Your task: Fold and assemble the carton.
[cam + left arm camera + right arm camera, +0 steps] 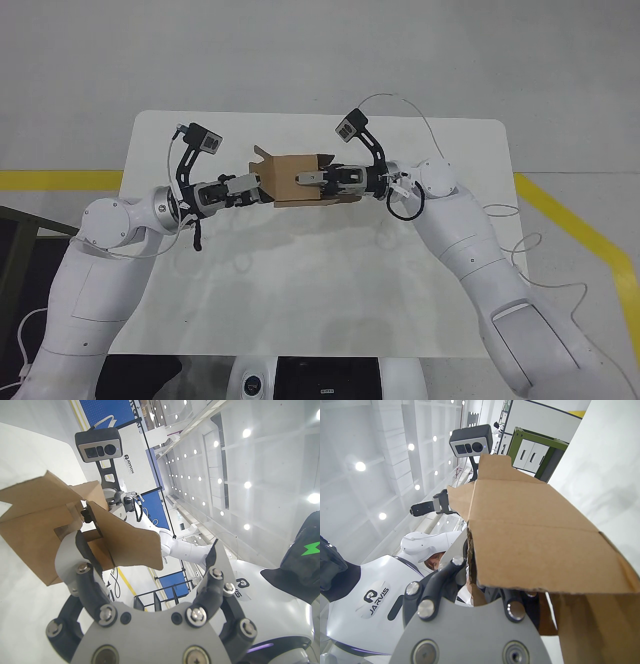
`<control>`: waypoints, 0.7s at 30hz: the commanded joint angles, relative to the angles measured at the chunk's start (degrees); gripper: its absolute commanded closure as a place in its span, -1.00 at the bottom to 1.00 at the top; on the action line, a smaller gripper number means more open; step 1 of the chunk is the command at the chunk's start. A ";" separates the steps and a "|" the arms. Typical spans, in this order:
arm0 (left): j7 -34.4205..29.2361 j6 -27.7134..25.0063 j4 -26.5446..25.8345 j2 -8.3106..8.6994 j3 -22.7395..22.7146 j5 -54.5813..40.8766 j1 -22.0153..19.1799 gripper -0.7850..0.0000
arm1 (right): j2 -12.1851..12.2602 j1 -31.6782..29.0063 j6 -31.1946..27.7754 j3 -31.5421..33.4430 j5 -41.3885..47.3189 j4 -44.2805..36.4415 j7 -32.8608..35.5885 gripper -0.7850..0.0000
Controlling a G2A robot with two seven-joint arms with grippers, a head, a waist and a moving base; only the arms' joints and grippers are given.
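Over table [330, 290], carton [293, 168] in right jaws, left jaws spread

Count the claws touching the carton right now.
2. The right claw grips the carton at one end. The left claw is open, with one finger against the opposite end and the other finger clear of it.

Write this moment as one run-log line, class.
carton: partly folded, flaps open, held over table | right gripper: shut on carton wall | left gripper: open, at carton's opposite end
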 commanded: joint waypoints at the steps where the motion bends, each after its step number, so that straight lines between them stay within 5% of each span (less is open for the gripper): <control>1: 0.25 -0.32 0.42 0.05 -0.51 0.26 -0.18 -1.00 | 0.09 -0.11 0.23 0.23 0.30 0.14 0.23 1.00; 21: 4.59 -2.82 6.29 0.16 -2.53 4.24 -2.50 -1.00 | 2.40 -3.03 9.21 -0.51 -1.23 -5.79 9.22 1.00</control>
